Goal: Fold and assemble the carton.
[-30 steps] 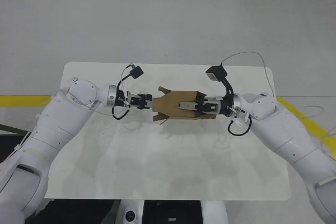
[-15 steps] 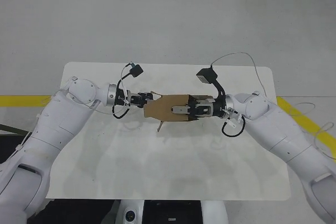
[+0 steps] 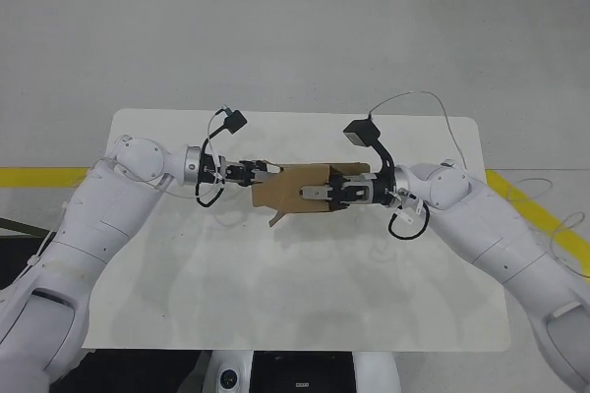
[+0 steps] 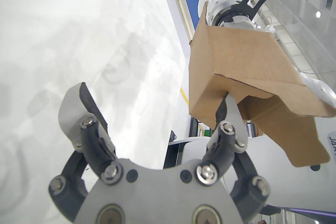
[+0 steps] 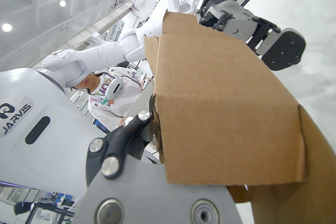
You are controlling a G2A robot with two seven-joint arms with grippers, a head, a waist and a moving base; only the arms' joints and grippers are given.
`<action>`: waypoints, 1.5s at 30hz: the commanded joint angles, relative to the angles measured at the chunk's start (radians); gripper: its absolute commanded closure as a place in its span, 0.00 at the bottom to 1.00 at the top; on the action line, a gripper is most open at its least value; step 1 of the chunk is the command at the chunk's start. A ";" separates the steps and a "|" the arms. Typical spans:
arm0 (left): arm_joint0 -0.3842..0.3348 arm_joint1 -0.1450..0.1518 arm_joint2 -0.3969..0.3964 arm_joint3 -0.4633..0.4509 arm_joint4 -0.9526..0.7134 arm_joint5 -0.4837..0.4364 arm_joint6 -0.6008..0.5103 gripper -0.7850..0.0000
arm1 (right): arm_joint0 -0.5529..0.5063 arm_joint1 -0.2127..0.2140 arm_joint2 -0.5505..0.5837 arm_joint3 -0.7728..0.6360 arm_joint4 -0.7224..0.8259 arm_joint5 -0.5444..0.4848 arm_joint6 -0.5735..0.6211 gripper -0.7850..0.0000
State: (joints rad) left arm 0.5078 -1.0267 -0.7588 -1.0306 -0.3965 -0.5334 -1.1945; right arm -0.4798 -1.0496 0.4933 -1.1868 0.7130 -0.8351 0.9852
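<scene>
Left arm: it is stretched in from the left side of the surface (image 3: 177, 295) toward the middle, with the forearm roughly level and the wrist aimed at the carton's (image 3: 295, 189) left end.
Left pincer (image 4: 155, 92): the fingers are spread wide apart. One fingertip (image 4: 227, 104) is touching the carton's near edge, just under a folded panel. The other is clear of the cardboard, with the surface behind it.
Right arm: it is bent at the elbow and brought in from the right side, with the wrist pointed along the carton's length.
Right pincer (image 3: 320, 191): it is clamped on the carton. One pale finger is laid flat along the top panel, as seen from above.
Carton: brown and partly folded, it is held over the middle of the surface between the two pincers. A loose flap (image 3: 278, 216) is hanging from its left end toward the robot.
Hidden: in the right wrist view the right pincer's fingertips are covered by cardboard. The carton's inside cannot be made out, and how its far flaps are set cannot be told.
Surface: white and rectangular with rounded corners. Faint smudges are seen on it in the left wrist view.
Room: a grey floor crossed by a yellow stripe (image 3: 29, 177) is seen around the surface. Round ceiling lights (image 5: 62, 3) are seen in the right wrist view.
</scene>
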 commanded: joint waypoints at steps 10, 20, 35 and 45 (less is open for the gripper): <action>0.005 -0.005 -0.023 0.009 -0.006 -0.001 -0.010 0.00 | 0.009 -0.002 -0.015 0.002 0.008 -0.001 -0.001 1.00; 0.009 -0.013 -0.030 0.002 0.004 0.002 -0.013 0.00 | 0.015 -0.005 -0.029 0.006 0.013 -0.003 -0.003 1.00; 0.010 -0.020 -0.055 0.015 0.012 0.002 -0.018 0.00 | 0.023 -0.010 -0.043 0.017 0.017 -0.015 -0.015 1.00; 0.044 -0.010 -0.083 0.008 0.043 0.006 -0.025 0.00 | 0.015 -0.001 0.000 0.076 0.010 -0.080 -0.080 1.00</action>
State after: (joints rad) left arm 0.5473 -1.0383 -0.8411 -1.0206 -0.3647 -0.5307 -1.2181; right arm -0.4632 -1.0515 0.4893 -1.1127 0.7235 -0.9107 0.9095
